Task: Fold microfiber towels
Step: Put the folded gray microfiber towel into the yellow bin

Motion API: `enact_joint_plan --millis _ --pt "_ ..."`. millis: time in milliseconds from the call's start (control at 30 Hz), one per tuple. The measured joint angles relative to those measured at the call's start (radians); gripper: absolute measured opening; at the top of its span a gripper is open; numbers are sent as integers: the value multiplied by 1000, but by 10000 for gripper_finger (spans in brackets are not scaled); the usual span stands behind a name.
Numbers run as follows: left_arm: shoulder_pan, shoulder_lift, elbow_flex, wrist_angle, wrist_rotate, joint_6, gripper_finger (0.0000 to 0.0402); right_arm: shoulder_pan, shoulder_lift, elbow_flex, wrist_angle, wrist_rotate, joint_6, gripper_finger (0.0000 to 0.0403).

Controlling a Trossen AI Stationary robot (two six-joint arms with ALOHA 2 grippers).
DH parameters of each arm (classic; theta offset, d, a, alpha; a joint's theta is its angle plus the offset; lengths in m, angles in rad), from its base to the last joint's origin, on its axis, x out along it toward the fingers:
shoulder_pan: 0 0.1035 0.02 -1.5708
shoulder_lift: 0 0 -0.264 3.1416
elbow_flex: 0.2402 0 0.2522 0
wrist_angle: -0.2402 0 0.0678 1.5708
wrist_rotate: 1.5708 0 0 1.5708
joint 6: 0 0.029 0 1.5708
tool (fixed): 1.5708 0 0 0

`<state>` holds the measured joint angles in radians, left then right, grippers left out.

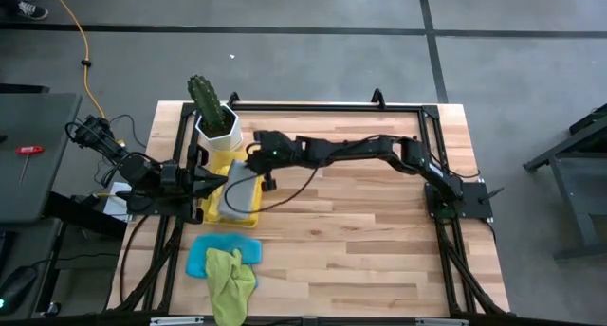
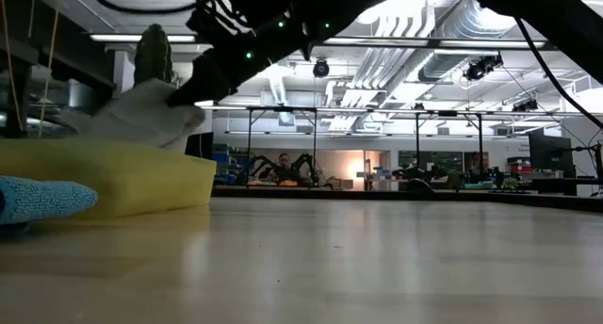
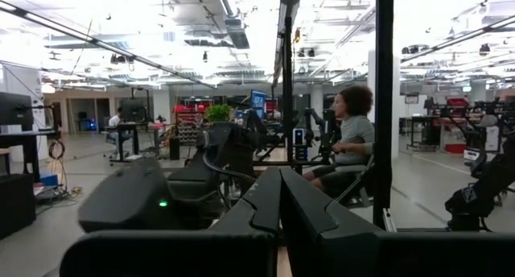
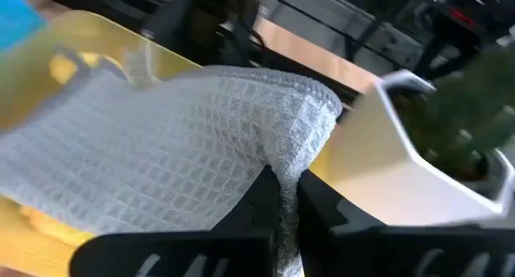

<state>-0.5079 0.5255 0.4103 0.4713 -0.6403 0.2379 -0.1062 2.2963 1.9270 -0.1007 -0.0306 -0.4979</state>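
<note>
We see the right gripper [image 4: 280,198] with fingers pinched on the grey waffle-weave microfiber towel [image 4: 161,156], held over the translucent yellow plastic tray [image 1: 216,201] on the worktop. Left gripper [image 3: 279,198] parked beside it, fingers closed, empty.

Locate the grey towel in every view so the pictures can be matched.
High view: grey towel on the yellow tray, left of centre.
Low view: upper left, above the tray wall.
Left wrist view: not in it.
Right wrist view: fills the middle, pinched by the right gripper.
Shared landmark: white cactus pot.
</note>
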Motion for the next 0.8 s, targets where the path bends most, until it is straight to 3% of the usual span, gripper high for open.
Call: enact_joint_plan --millis 267,433,633,800 --pt "0 0 0 1 0 -2 0 -28 41 0 -38 -20 70 3" --pt "0 0 0 2 0 -2 0 -30 62 0 -34 -21 72 28" --pt "0 0 0 2 0 -2 0 -29 62 3 -37 72 99 71" --pt "0 0 0 2 0 -2 0 -31 58 8 -18 146 115 136"
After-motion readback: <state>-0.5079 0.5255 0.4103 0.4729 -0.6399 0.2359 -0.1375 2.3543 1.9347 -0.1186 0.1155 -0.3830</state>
